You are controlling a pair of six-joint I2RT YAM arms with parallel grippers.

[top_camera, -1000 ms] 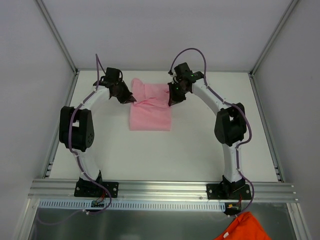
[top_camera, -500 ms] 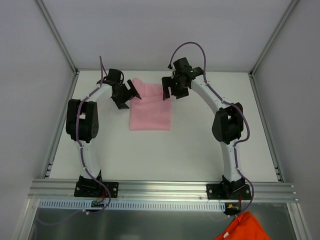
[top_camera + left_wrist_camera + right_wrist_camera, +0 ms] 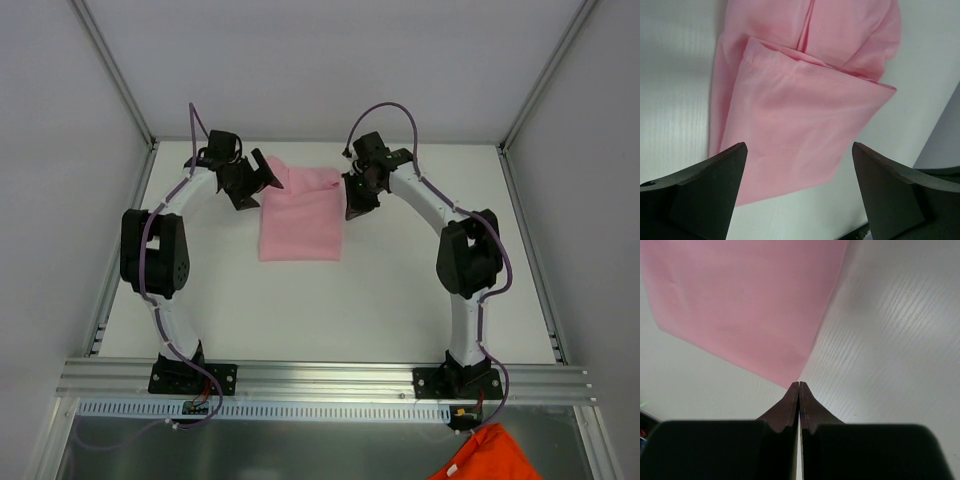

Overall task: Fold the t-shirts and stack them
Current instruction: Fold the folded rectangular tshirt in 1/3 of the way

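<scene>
Lying flat toward the far side of a white table, a plain light pink t-shirt of thin soft fabric sits folded into an upright rectangle between 2 black-and-white robot arms, seen from above. The left arm rises from its base, bends at the elbow and reaches inward, with the left gripper just beside the shirt's far left corner. The right arm mirrors it, and the right gripper points down beside the shirt's right edge. Only this overhead view shows a crumpled orange cloth below the table's near rail, at the bottom right. The left wrist camera adds what the overhead view cannot: the 2 black fingers are spread wide, and the shirt's folded sleeve and layered pink folds fill the gap beyond them. The right wrist camera shows its 2 fingers pressed tightly together into 1 point, the tip meeting a corner of the pink fabric. Whether that tip touches the cloth cannot be told.
</scene>
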